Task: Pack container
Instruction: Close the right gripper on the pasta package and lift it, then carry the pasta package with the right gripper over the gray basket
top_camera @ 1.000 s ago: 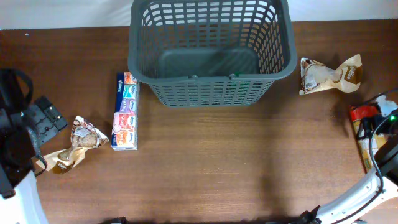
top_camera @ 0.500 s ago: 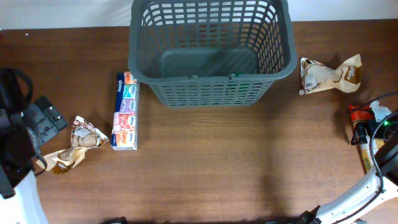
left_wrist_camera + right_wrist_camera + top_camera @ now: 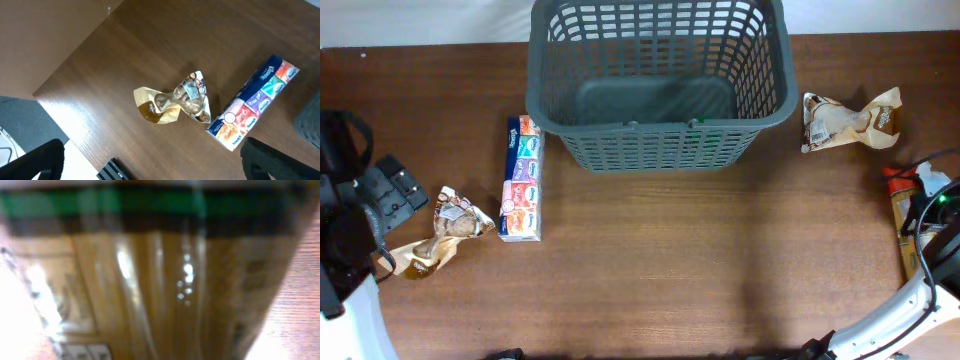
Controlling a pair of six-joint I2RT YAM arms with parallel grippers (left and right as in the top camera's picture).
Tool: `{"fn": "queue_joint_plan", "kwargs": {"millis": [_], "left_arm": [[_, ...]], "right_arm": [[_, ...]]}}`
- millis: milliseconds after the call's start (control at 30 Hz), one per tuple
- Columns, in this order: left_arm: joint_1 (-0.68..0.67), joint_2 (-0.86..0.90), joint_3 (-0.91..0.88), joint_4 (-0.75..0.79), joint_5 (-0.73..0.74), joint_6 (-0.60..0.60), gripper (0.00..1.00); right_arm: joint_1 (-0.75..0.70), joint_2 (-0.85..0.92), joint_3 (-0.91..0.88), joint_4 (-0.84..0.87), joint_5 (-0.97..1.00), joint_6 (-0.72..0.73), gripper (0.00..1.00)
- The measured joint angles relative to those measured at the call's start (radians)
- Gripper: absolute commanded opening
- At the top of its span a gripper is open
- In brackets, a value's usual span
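Overhead, the dark grey slotted plastic basket (image 3: pixel 650 150) sits well left of the right gripper (image 3: pixel 925 198), which has slid over a long yellowish clear packet (image 3: pixel 908 242) at the edge of the brown wooden table (image 3: pixel 720 280); whether it grips the packet cannot be told. The left gripper (image 3: pixel 155 162) gapes wide, holding nothing.

On the wooden table (image 3: pixel 670 270), a tissue pack (image 3: pixel 521 180) lies just beside a crumpled snack bag (image 3: pixel 440 232) at the left, while another snack bag (image 3: pixel 848 121) and a red-topped yellow packet (image 3: pixel 904 235) lie at the right.
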Motion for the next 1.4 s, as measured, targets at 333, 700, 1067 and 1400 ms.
{"fn": "queue_joint_plan", "kwargs": {"millis": [333, 700, 1067, 1400], "left_arm": [[0.000, 0.000, 0.000, 0.000, 0.000, 0.000, 0.99], [0.000, 0.000, 0.000, 0.000, 0.000, 0.000, 0.99], [0.000, 0.000, 0.000, 0.000, 0.000, 0.000, 0.99], [0.000, 0.000, 0.000, 0.000, 0.000, 0.000, 0.99]], "right_arm": [[0.000, -0.021, 0.009, -0.008, 0.009, 0.056, 0.04], [0.027, 0.059, 0.298, -0.116, -0.169, 0.250, 0.04], [0.238, 0.062, 0.903, -0.229, -0.386, 0.336, 0.04], [0.604, 0.062, 1.355, -0.223, -0.435, 0.181, 0.04]]}}
